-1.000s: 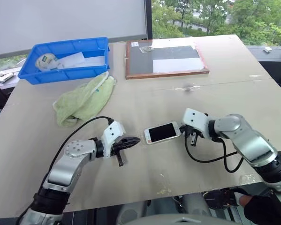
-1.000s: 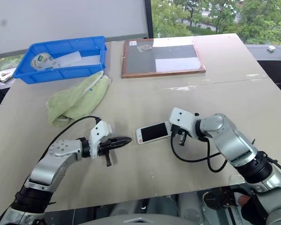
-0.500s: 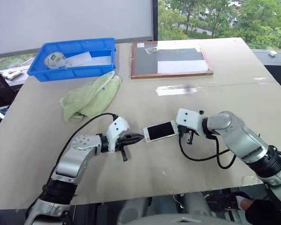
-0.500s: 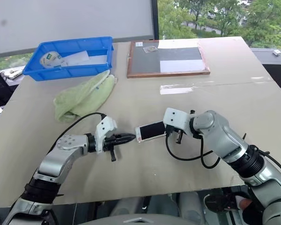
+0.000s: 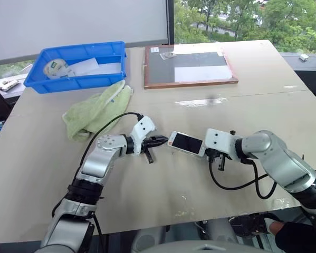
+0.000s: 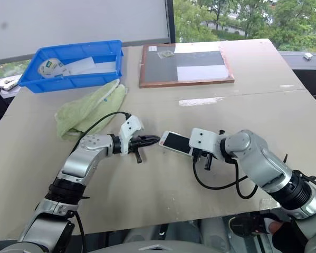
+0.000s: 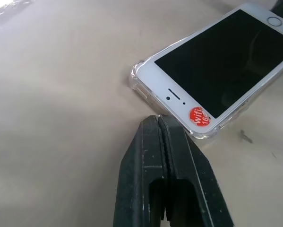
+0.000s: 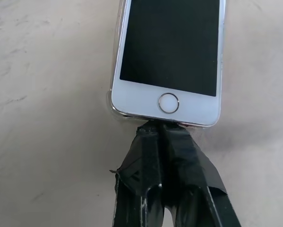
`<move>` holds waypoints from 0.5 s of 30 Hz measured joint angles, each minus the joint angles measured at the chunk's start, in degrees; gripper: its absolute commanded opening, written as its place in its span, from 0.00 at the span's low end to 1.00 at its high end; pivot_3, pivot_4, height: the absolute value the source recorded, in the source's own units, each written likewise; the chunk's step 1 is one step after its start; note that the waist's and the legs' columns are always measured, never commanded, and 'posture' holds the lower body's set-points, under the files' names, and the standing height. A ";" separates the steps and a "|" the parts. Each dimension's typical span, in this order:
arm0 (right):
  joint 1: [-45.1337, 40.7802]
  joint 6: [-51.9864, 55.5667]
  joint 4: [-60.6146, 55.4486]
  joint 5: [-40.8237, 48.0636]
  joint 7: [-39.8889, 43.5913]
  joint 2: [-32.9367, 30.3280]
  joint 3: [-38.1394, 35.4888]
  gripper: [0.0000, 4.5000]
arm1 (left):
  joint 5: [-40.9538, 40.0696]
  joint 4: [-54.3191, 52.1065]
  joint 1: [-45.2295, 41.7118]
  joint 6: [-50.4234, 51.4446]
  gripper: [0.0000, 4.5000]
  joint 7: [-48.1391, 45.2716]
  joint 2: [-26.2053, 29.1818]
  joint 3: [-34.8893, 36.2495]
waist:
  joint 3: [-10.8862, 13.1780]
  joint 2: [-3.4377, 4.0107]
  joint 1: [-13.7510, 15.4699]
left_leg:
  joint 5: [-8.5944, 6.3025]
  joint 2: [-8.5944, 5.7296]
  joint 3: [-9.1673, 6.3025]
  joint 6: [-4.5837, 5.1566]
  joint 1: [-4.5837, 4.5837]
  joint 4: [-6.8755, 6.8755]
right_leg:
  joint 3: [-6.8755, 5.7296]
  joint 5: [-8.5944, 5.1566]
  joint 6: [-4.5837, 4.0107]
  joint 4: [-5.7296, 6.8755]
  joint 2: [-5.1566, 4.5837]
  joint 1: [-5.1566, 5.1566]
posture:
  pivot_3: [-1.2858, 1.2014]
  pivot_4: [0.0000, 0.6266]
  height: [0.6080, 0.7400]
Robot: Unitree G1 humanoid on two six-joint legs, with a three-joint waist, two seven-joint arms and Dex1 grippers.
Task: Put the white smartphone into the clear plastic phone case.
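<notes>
The white smartphone [image 5: 185, 143] lies screen up on the table between my two grippers. A thin rim of the clear plastic phone case [image 7: 135, 79] wraps its corner and edges, so the phone appears to sit inside it. My left gripper [image 7: 158, 119] is shut, its tip touching the case at the phone's earpiece end, beside a red sticker. My right gripper [image 8: 160, 124] is also shut, with its tip pressed against the end that carries the home button [image 8: 168, 102]. Neither gripper holds anything.
A green towel [image 5: 97, 108] lies to the left behind my left arm. A blue bin [image 5: 73, 84] with a tape roll stands at the back left, and a wood-framed dark board [image 5: 189, 66] at the back centre. The table's front edge runs close under both arms.
My left gripper has moved forward and right until its tip meets the phone's end. The phone has turned on the table, its left end now farther from me. The right gripper stays at the other end.
</notes>
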 measured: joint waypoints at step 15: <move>-7.51 -0.54 9.27 11.27 -1.85 12.70 -5.96 0.00 | -2.50 -3.19 2.58 1.82 0.01 -1.78 3.83 1.07 | 0.03 -0.01 -1.70 | 0.00 0.05 0.08 0.02 0.10 -0.29 | 0.08 0.03 -0.05 0.04 0.08 -0.12 | 0.52 0.24 1.00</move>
